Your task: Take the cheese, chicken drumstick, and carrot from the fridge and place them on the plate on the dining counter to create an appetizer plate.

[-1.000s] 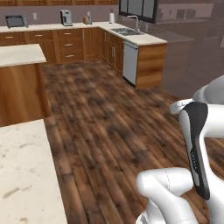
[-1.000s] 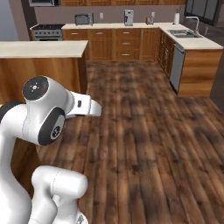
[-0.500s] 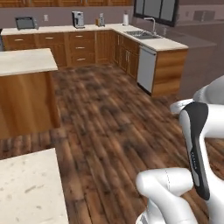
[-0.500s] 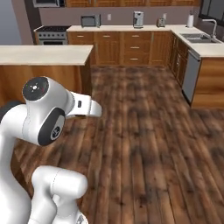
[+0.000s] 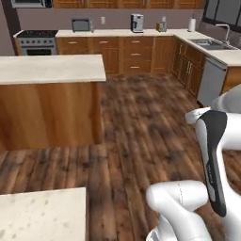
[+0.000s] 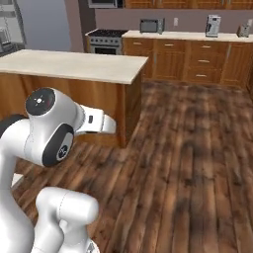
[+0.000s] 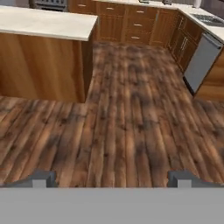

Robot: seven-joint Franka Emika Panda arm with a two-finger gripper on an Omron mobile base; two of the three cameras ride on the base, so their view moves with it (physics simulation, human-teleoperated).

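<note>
While the gripper (image 7: 112, 178) stood wide open and empty, steering toward the fridge (image 6: 9, 27) at upper left looked wisest.

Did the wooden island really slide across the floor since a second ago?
No. The wooden island keeps its place against the stove and back cabinets; the whole picture swept rightward together, so the camera on the driving base turned, not the island.

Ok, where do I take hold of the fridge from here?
Can't say yet. What looks like the fridge is a grey sliver at the far left edge, beyond the island; no handle or door edge can be made out. The gripper is open over the floor. Drive closer, then choose.
</note>
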